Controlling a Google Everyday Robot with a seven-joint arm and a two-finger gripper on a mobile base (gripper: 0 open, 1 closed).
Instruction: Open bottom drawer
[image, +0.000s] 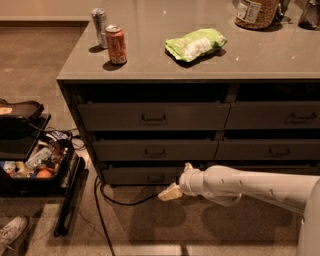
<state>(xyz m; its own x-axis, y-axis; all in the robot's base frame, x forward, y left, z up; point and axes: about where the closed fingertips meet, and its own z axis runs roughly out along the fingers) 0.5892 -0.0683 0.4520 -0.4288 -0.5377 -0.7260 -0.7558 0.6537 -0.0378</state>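
Observation:
The bottom drawer (135, 175) is the slimmest grey-brown front at the foot of the left stack, with a small dark bar handle (155, 178) at its centre. It looks closed, flush with the drawers above. My gripper (170, 193) is on the end of the white arm (250, 186) that reaches in from the right. It hangs just below and slightly right of the handle, close to the floor and in front of the drawer front. I see no contact with the handle.
A dark cable (115, 200) runs on the floor under the drawer. A black tray of odds and ends (35, 167) stands at left, with a shoe (10, 232) beside it. On the counter top (270, 52) are two cans (116, 44), a green bag (196, 44) and a jar (256, 12).

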